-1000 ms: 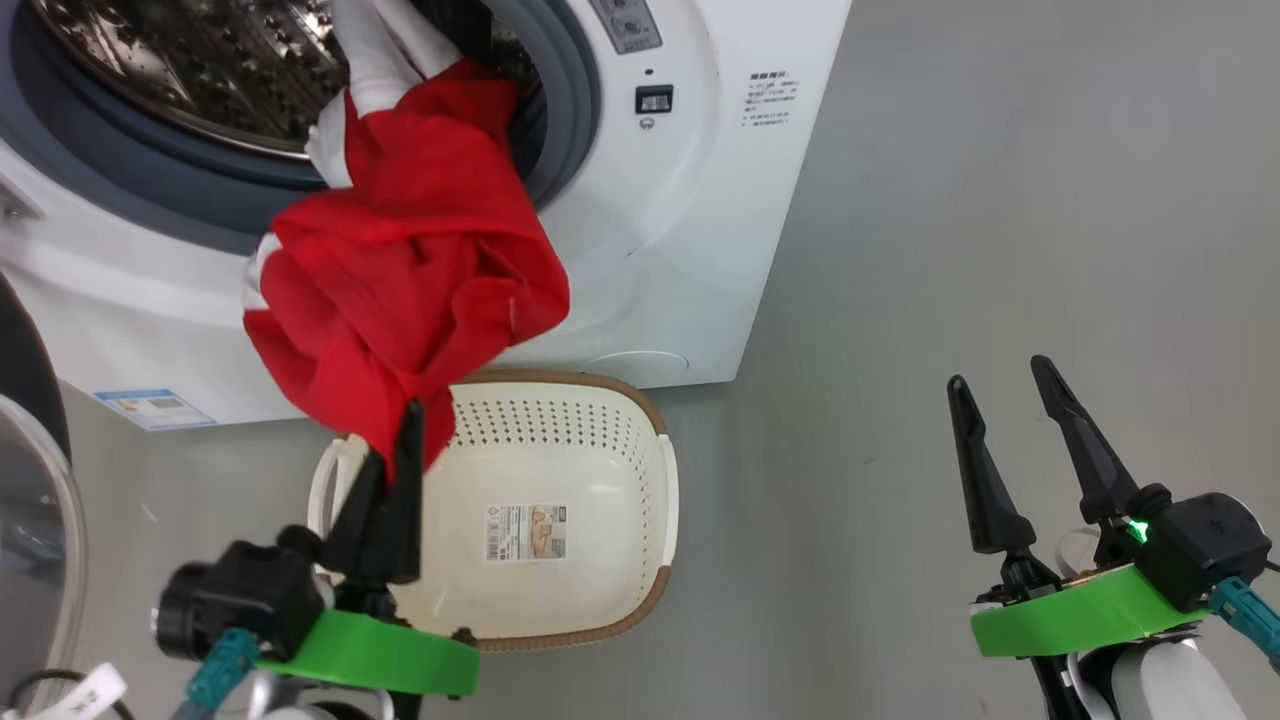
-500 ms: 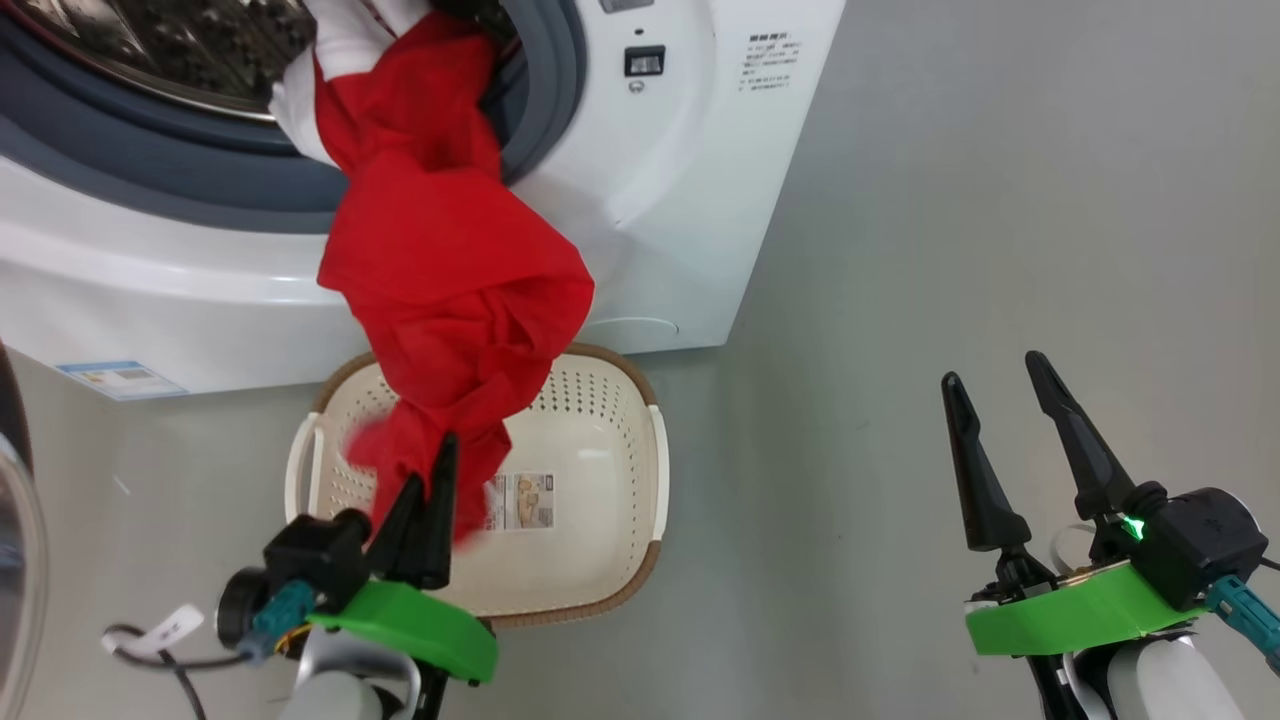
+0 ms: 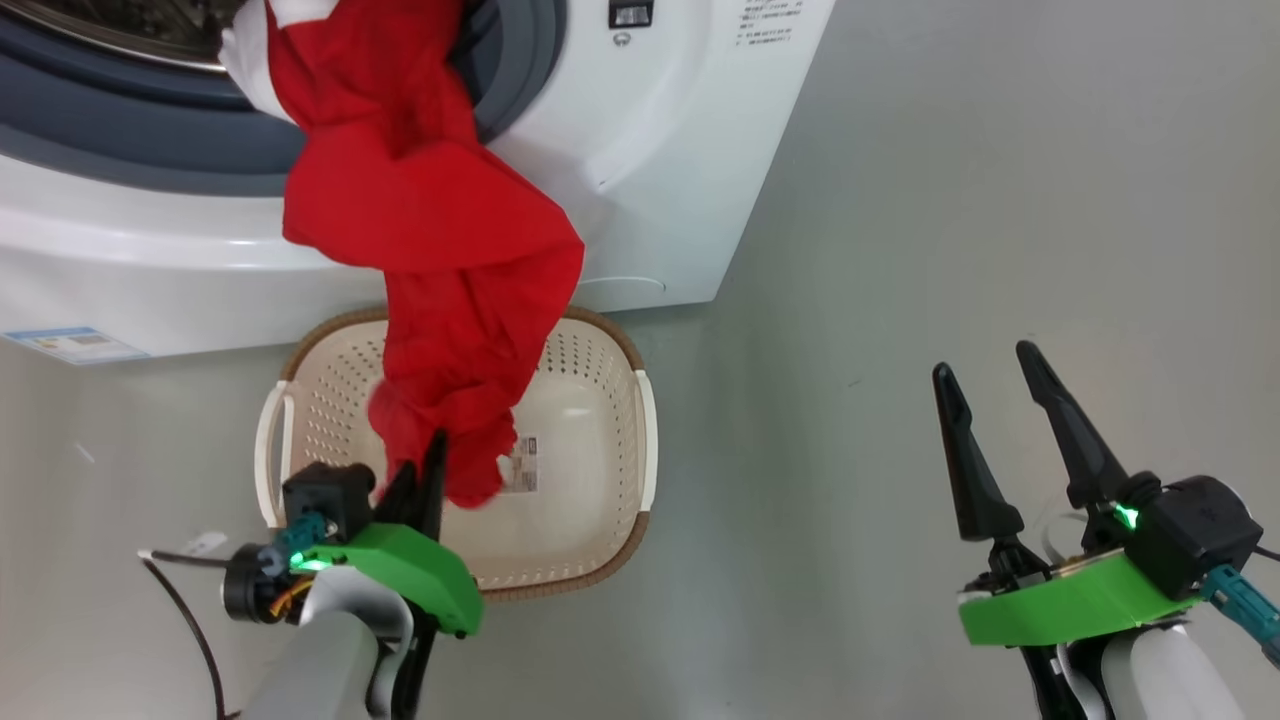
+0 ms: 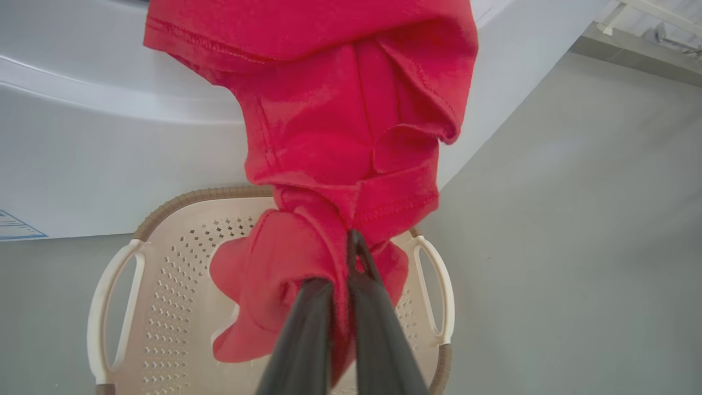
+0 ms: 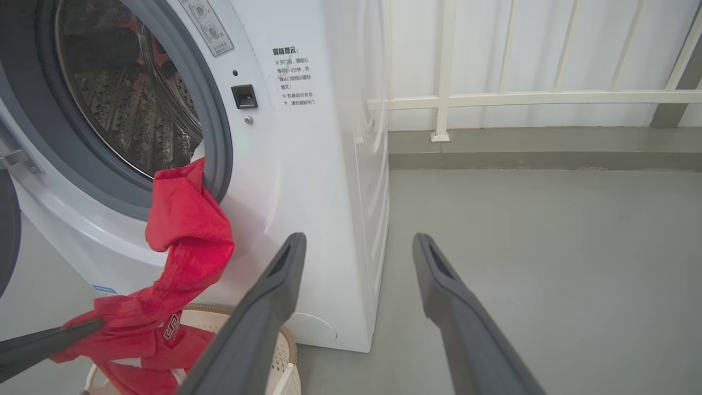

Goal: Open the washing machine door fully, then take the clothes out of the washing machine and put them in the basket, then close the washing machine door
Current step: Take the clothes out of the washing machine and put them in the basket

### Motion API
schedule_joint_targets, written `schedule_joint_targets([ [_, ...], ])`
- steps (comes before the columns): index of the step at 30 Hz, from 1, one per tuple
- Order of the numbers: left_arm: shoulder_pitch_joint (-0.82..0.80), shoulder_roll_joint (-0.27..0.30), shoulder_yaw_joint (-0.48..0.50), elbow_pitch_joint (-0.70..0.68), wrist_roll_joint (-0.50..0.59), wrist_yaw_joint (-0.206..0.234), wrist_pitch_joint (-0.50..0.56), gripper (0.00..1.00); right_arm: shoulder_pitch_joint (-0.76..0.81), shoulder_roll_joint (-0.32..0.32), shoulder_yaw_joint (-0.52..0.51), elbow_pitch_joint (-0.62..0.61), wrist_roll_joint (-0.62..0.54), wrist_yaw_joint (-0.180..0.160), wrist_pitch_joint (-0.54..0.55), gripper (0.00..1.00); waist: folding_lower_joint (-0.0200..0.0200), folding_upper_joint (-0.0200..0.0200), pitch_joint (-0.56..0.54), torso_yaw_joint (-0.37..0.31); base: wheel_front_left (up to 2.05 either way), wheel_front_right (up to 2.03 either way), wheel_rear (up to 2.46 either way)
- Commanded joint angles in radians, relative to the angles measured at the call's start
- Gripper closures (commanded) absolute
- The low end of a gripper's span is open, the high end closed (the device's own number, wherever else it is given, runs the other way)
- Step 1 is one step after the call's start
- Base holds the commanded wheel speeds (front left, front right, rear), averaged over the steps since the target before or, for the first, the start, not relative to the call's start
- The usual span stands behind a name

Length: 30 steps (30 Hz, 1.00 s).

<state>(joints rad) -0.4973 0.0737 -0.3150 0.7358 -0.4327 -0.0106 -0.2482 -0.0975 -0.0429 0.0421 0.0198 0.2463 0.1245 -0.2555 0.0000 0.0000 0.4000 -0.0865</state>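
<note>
Red fabric with white parts at its top, the clothes point(image 3: 430, 250) hang in a twisted rope from the mouth of the washing machine point(image 3: 660, 180). The upper end is draped over the grey rubber ring point(image 3: 530, 50), and the lower end reaches down into the basket point(image 3: 600, 380). The left gripper point(image 3: 428, 455) is clenched on that lower end, its two dark fingers pressed together with red cloth bunched around them, above the inside of the basket. The basket stands on the grey floor point(image 3: 950, 200) just in front of the machine's white front. The right gripper point(image 3: 983, 360) hangs well apart to the right, over bare floor, its fingers spread wide and grasping nothing. The steel drum point(image 5: 120, 109) shows through the uncovered mouth
</note>
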Motion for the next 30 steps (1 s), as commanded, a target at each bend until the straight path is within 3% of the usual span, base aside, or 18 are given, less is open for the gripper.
schedule_joint_targets([
  [1, -0.028, 0.010, 0.036, 0.006, 0.002, -0.010, -0.013, 1.00, -0.027, -0.007, 0.022, -0.023, 0.000, 0.006, -0.006, 0.00, 0.0000, 0.0000, 0.017, -0.003, 0.00, 0.00, 0.00],
  [15, -0.150, -0.019, 0.073, 0.258, 0.028, -0.037, -0.013, 1.00, -0.056, -0.007, 0.031, -0.031, -0.018, 0.006, -0.006, 0.00, 0.0000, 0.0000, 0.119, -0.011, 0.00, 0.00, 0.00],
  [30, -0.225, -0.023, 0.075, 0.383, 0.026, -0.032, -0.013, 1.00, -0.089, -0.007, 0.040, -0.042, -0.017, 0.006, -0.006, 0.00, 0.0000, 0.0000, 0.211, -0.025, 0.00, 0.00, 0.00],
])
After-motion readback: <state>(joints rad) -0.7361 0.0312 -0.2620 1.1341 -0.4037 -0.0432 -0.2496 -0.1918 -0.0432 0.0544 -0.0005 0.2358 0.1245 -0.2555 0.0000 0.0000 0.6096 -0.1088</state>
